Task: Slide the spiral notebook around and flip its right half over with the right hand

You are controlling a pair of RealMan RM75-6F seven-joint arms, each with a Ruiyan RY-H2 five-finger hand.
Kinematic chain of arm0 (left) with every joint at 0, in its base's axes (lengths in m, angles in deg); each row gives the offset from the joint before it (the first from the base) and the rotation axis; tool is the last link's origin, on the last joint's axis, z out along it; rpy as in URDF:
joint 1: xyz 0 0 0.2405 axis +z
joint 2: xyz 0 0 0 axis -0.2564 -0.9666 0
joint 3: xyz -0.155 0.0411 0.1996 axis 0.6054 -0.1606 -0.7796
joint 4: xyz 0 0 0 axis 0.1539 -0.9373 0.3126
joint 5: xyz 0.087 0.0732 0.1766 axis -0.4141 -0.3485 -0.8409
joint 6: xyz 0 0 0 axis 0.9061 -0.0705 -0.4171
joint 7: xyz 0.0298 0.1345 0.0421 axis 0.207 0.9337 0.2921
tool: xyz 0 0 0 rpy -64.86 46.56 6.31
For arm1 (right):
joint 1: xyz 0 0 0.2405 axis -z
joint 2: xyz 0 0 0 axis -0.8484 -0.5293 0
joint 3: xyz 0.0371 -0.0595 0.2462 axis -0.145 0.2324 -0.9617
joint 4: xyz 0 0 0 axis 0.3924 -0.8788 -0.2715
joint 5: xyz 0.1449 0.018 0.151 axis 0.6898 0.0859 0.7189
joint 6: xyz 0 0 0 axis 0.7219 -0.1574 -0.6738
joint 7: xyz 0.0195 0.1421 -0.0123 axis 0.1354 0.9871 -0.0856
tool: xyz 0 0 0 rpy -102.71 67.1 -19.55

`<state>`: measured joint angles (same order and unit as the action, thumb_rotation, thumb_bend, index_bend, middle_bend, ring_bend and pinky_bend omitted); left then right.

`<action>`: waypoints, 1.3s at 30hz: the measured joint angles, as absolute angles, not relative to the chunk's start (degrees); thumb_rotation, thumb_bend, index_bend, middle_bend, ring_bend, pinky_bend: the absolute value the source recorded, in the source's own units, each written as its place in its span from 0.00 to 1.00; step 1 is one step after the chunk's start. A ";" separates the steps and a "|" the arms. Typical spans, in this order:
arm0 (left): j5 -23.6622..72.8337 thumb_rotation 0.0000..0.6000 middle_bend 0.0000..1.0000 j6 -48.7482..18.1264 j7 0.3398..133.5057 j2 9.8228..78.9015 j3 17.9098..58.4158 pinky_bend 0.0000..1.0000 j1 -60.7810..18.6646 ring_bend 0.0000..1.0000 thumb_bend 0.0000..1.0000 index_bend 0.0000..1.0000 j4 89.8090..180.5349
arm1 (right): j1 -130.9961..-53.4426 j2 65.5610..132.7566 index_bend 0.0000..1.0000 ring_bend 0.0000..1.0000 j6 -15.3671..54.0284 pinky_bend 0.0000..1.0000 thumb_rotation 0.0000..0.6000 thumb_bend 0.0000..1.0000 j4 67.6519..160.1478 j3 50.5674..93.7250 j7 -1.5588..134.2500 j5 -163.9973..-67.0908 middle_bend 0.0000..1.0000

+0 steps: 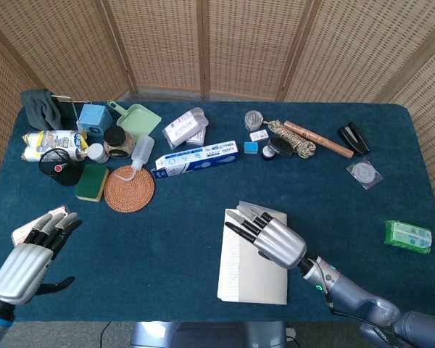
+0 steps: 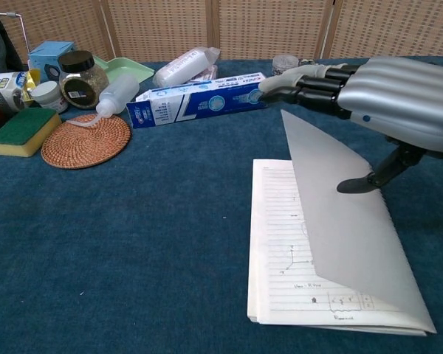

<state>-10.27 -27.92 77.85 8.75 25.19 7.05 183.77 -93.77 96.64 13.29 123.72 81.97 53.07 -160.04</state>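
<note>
Spiral notebook [image 1: 251,262] lies near the front edge of the blue table [image 1: 333,196], its grey cover [image 2: 347,228] tilted over the lined pages, not yet flat. Right hand [image 1: 267,235] rests above that cover, fingers [image 2: 303,80] stretched out straight and together, thumb [image 2: 373,175] touching the cover's outer face; it holds nothing. Left hand [image 1: 30,257] hovers at the table's front left corner, fingers extended and slightly apart, empty, just beside a pink phone [image 1: 29,228]. Toothpaste box [image 2: 199,99] and woven coaster [image 2: 86,140] lie further back.
</note>
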 measured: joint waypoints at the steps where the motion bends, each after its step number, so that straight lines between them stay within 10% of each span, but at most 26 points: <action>1: -10.29 1.00 0.00 -27.98 77.77 8.69 25.19 0.00 7.08 0.00 0.06 0.00 183.73 | -93.94 96.85 0.00 0.04 13.84 0.23 1.00 0.16 123.93 81.84 52.85 -159.62 0.00; 19: -10.16 1.00 0.00 -29.50 75.42 7.46 25.24 0.00 7.78 0.00 0.06 0.00 182.52 | -95.22 99.19 0.00 0.03 16.87 0.23 1.00 0.15 126.51 79.84 48.35 -155.25 0.00; 39: -11.81 1.00 0.00 -32.14 72.43 8.60 23.60 0.00 10.46 0.00 0.06 0.00 178.82 | -78.39 89.63 0.00 0.00 -1.15 0.14 1.00 0.06 122.45 82.99 60.87 -147.90 0.00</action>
